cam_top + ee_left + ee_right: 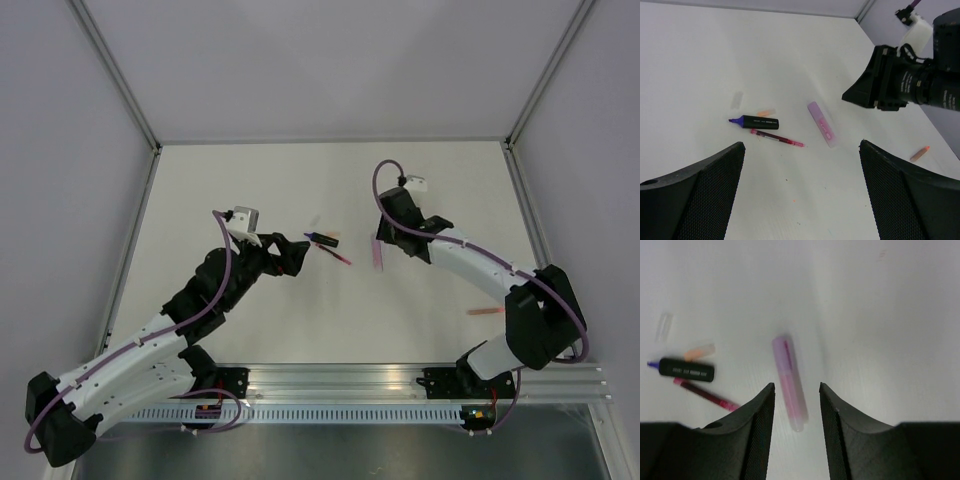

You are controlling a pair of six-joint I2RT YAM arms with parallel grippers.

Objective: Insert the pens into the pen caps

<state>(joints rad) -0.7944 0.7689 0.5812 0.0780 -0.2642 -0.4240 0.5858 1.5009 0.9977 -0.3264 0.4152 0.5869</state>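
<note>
A dark navy pen (756,122) and a slim pink-red pen (777,138) lie side by side on the table; both also show in the top view (322,239) (337,257). A pale translucent cap piece (788,382), light purple in one half and pink in the other, lies to their right (376,255); I cannot tell if it is one piece or two. My right gripper (796,386) is open, its fingers well above that piece. My left gripper (801,145) is open and empty, high above the table.
A small orange cap (766,112) and a clear cap (738,99) lie just beyond the navy pen. An orange stick-like piece (485,312) lies near the right arm. Grey walls enclose the white table (300,320) on three sides.
</note>
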